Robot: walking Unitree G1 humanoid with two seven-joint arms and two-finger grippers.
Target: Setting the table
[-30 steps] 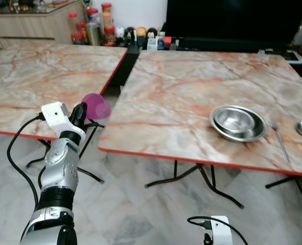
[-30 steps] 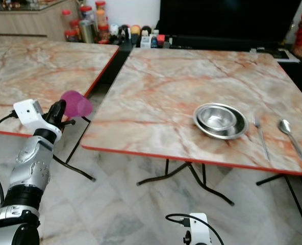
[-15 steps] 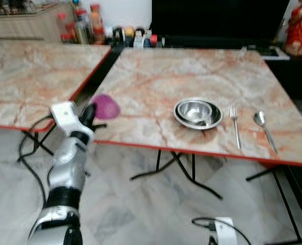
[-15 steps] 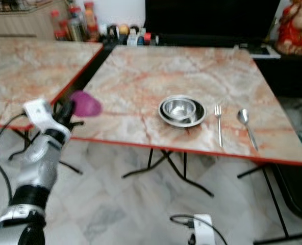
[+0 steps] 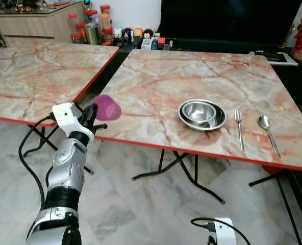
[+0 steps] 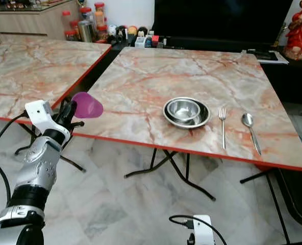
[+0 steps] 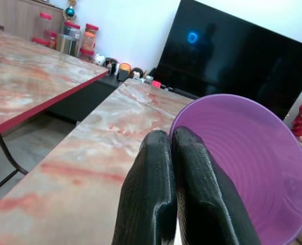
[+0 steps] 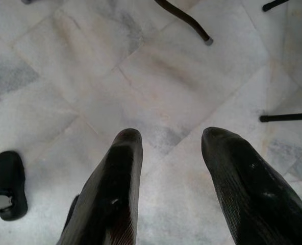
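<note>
The left gripper (image 5: 91,113) is pinching a purple plastic cup (image 5: 107,107) by its rim, base tilted toward the steel bowl (image 5: 202,114), which lies well to its right across the marble table (image 5: 156,87).

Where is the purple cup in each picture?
Left eye view: purple cup held in the left gripper, just off the table's near left edge.
Right eye view: same cup, same place.
Left wrist view: cup big, pinched at its rim by the black fingers.
Right wrist view: not in it.
Shared landmark: marble table.
</note>
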